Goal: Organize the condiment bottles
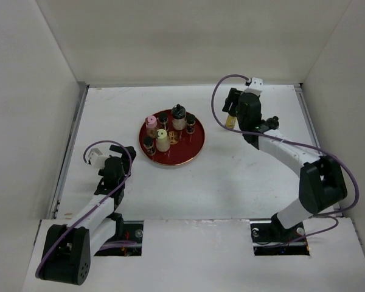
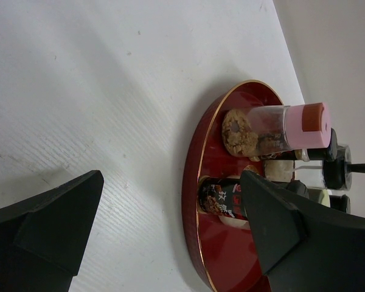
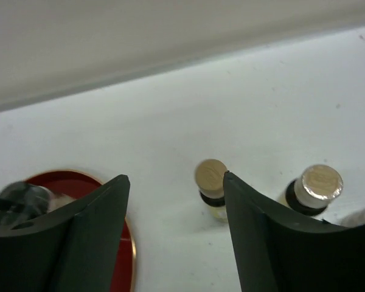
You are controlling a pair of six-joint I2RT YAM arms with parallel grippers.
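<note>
A tray point(image 1: 188, 157) sat near the middle of the table point(image 1: 243, 188), with a cluster of bottles point(image 1: 163, 140) standing upright on it. Two other bottles point(image 3: 210, 177) stood on the table to the right of the tray, side by side and apart.

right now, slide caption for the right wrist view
Open right gripper near a tan-capped bottle and a silver-capped bottle standing on the table, off the red tray.

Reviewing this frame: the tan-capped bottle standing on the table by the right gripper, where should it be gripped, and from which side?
Probably the body just under the cap, coming down from above. The tan-capped bottle stands upright, cap up, apart from the silver-capped bottle beside it, so the open right gripper can straddle it.
</note>
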